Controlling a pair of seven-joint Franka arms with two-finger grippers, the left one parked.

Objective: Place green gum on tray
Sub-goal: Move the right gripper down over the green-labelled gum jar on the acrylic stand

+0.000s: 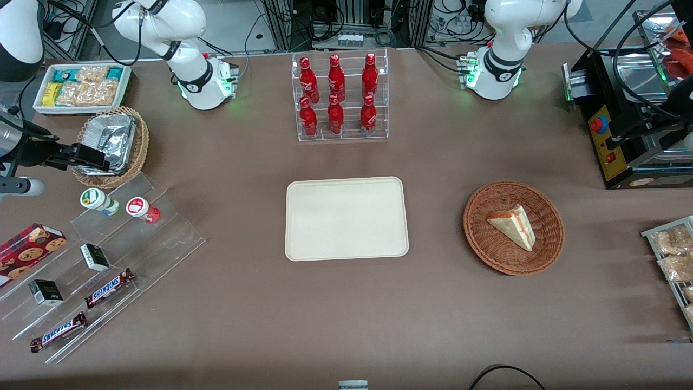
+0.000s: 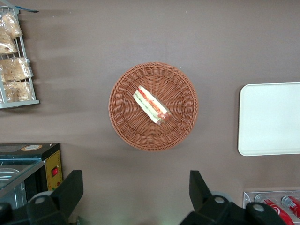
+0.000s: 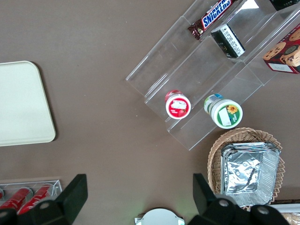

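The green gum (image 1: 99, 200) is a small white bottle with a green label and a white-and-green lid. It stands on the top step of a clear acrylic stand (image 1: 162, 227), beside a red-lidded bottle (image 1: 142, 208). It also shows in the right wrist view (image 3: 224, 110). The cream-beige tray (image 1: 346, 218) lies empty at the table's middle; its corner shows in the right wrist view (image 3: 21, 103). My gripper (image 1: 92, 157) is open and empty. It hovers over bare table beside the wicker basket, a little farther from the front camera than the gum; the wrist view shows its fingers wide apart (image 3: 139, 187).
A wicker basket (image 1: 142, 142) holding a foil container sits next to the stand. The stand's lower steps carry Snickers bars (image 1: 108, 287) and small dark boxes (image 1: 95, 257), and the top step a cookie box (image 1: 27, 246). A rack of cola bottles (image 1: 340, 97) and a basket with a sandwich (image 1: 513, 227) stand near the tray.
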